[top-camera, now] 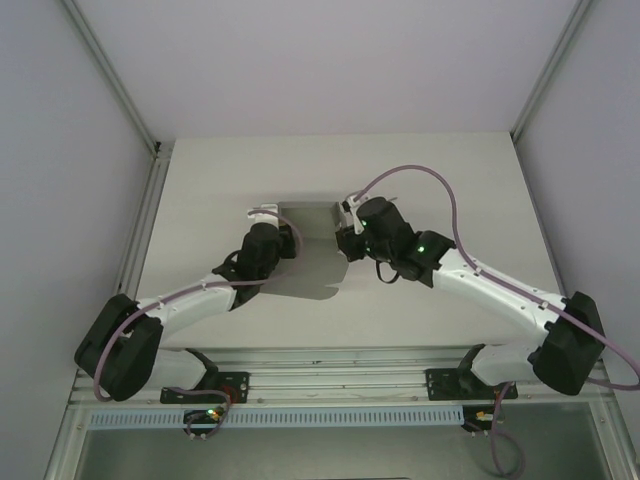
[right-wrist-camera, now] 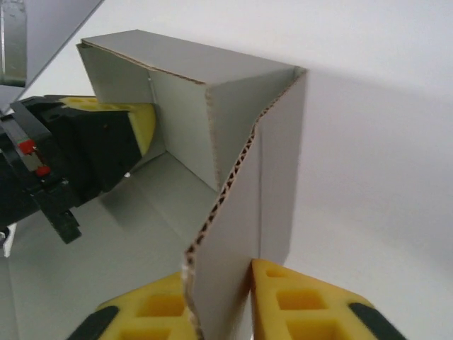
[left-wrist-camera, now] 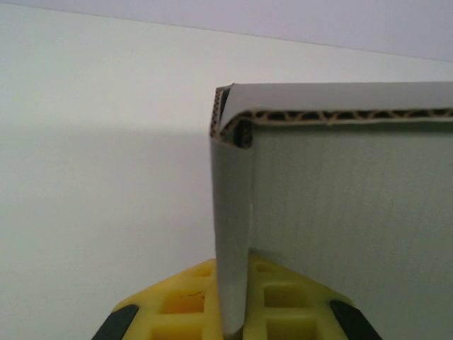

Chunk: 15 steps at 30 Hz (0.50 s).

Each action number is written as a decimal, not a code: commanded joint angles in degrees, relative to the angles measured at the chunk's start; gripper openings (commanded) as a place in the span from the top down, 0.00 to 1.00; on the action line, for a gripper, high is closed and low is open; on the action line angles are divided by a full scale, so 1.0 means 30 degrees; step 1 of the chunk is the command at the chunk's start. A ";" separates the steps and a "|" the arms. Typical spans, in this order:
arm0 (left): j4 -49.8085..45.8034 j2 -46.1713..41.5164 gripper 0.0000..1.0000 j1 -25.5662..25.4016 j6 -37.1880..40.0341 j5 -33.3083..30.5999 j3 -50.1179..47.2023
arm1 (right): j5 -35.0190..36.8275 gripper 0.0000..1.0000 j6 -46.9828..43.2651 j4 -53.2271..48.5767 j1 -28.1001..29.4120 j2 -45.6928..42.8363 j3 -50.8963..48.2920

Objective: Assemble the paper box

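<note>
Paper box (top-camera: 310,265) stands open-topped: my left gripper (left-wrist-camera: 233,301) clamps its left wall (left-wrist-camera: 232,212), my right gripper (right-wrist-camera: 221,301) straddles the right wall (right-wrist-camera: 276,177), grip unclear.

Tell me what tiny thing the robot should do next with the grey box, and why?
Probably the right gripper should ease off the right wall and back away: that wall already stands upright, the left gripper pinches the opposite wall steady, and the front panel of the paper box lies flat, unfolded.
</note>
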 commanded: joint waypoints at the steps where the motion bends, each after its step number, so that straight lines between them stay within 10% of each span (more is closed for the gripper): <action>1: 0.1112 0.0094 1.00 0.0008 -0.0223 0.0642 0.0028 | -0.3022 0.76 0.0004 0.1420 0.0331 0.1522 0.1167; 9: 0.1140 0.0266 1.00 0.0043 -0.0119 0.0248 -0.0084 | -0.5343 0.63 0.0026 0.2367 0.0337 0.2827 0.2359; 15: 0.1191 0.0394 1.00 0.0316 0.0006 0.0023 -0.0324 | -0.3733 0.33 -0.0471 0.1043 0.0359 0.1118 0.1969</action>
